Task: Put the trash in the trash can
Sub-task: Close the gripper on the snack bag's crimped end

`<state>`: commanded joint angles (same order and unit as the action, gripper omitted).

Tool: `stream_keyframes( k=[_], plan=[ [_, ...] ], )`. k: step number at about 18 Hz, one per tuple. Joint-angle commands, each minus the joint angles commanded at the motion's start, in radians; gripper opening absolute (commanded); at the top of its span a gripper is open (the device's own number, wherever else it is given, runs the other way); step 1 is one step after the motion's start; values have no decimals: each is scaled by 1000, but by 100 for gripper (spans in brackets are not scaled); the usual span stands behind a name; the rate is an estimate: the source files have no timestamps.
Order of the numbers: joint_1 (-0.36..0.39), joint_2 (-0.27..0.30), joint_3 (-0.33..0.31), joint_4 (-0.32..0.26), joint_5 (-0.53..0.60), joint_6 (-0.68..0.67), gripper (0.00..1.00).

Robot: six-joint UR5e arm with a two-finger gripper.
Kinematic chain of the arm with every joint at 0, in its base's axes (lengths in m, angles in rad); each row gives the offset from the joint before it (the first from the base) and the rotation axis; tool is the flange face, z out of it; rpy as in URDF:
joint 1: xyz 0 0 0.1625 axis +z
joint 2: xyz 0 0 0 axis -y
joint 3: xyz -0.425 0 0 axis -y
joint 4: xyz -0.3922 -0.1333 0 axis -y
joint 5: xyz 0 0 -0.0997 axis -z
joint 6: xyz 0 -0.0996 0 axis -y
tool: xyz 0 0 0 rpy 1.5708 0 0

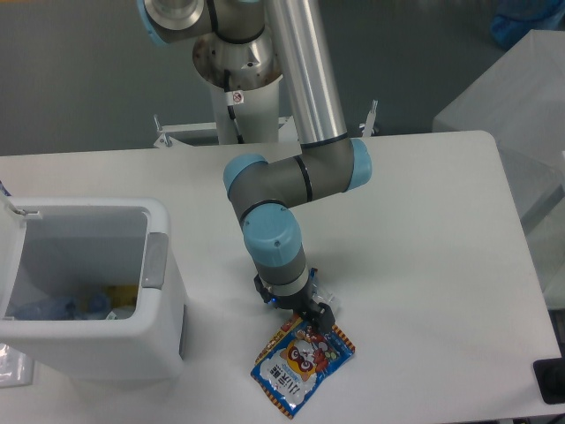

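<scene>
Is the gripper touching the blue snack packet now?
Cannot tell. In the fixed camera view the gripper sits at the top edge of the snack packet, but the arm hides its fingertips, so neither contact nor gap shows.

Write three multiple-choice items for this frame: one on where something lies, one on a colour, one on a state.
1. Where does the snack packet lie?
A. On the table, right of the trash can
B. Inside the trash can
C. On the table's far right corner

2. What colour is the packet's border?
A. Green
B. Blue
C. Yellow

3. What state is the trash can in?
A. Tipped on its side
B. Upright with its top shut
C. Upright and open, with items inside

Answers:
1. A: the packet rests flat on the white table, near its front edge, beside the bin.
2. B: the glossy edge is blue around a red-and-white cartoon face.
3. C: the opening faces up and blue and yellow items show at the bottom.

The gripper sits at the packet's top edge; whether its jaws are closed cannot be told.
</scene>
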<state>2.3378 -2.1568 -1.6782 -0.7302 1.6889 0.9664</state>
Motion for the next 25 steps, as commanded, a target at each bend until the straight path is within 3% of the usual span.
stream_keyframes(
  k=[25],
  plan=[
    [-2, -29, 29, 0, 41, -6, 100]
  ],
)
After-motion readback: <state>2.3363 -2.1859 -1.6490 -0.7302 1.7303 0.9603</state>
